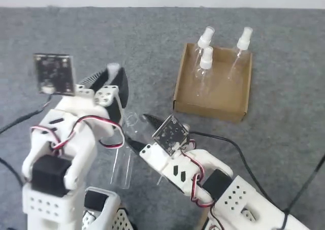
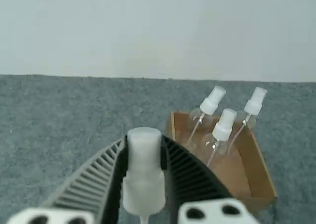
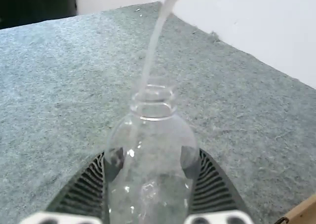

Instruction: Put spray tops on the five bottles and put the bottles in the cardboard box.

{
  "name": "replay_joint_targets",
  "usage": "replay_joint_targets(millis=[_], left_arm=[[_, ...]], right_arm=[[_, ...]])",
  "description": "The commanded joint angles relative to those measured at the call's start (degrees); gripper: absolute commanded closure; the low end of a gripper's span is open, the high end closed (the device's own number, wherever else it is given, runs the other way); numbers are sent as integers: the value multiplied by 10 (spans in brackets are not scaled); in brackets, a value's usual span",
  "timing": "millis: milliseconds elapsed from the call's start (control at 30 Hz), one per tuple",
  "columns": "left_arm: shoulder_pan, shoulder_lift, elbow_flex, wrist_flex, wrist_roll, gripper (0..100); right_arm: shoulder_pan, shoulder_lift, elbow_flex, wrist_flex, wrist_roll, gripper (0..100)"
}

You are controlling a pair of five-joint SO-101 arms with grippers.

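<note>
1. Three capped bottles (image 1: 205,75), each with a white spray head on, stand inside the cardboard box (image 1: 210,110). The box sits on the grey carpet (image 1: 76,32) on the right arm's side, well apart from both arms
2. The left gripper (image 2: 143,140) has its ribbed black fingers pressed tight on a white spray top (image 2: 143,179), one finger on each side, holding it up off the carpet
3. A thin white dip tube (image 3: 155,36) runs down from that top, and its lower end reaches the open mouth of a clear bottle (image 3: 150,150)
4. The right gripper (image 3: 150,157) is clamped round the body of this clear bottle, with the neck pointing away from the wrist
5. From the high view, the held top (image 1: 112,68) and the held bottle (image 1: 129,122) are near each other between the two arms, well short of the box
6. The held bottle (image 1: 122,166) is up off the carpet between the two arms
</note>
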Motion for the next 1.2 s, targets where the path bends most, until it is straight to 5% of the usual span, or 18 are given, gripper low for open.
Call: replay_joint_targets(millis=[0, 300, 533, 900, 1167], left_arm=[[2, -3, 27, 2, -11, 981], [54, -4, 20, 18, -71, 974], [54, -4, -27, 50, -90, 869], [-30, 64, -71, 7, -108, 915], [-25, 74, -69, 57, -109, 972]], right_arm=[[18, -28, -9, -19, -33, 993], [18, -27, -6, -18, -41, 993], [18, -22, -6, -18, -41, 993], [18, -22, -5, -17, -41, 993], [18, -22, -5, -17, -41, 993]])
